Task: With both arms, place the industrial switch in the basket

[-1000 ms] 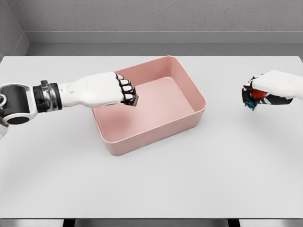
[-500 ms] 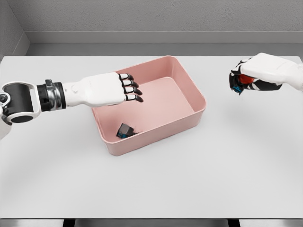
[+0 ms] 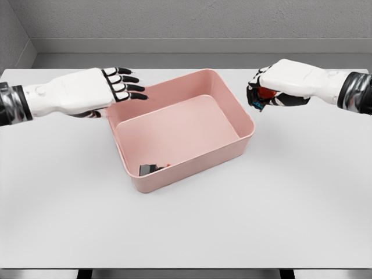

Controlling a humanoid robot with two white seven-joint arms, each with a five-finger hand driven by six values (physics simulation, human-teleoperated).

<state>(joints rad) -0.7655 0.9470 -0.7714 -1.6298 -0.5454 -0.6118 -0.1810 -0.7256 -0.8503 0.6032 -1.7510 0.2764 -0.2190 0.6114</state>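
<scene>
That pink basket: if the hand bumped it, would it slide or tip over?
Probably slide. The basket is low and wide with a flat bottom on a smooth table, so tipping seems unlikely. It looks like thin, stiff plastic holding only one small switch, so likely light.

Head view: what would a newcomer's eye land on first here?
The pink basket at the table's centre, with one dark switch lying in its near-left corner. At right, the right hand grips a red-and-blue switch just beyond the basket's rim, while the left hand hovers open at the far-left corner.
</scene>
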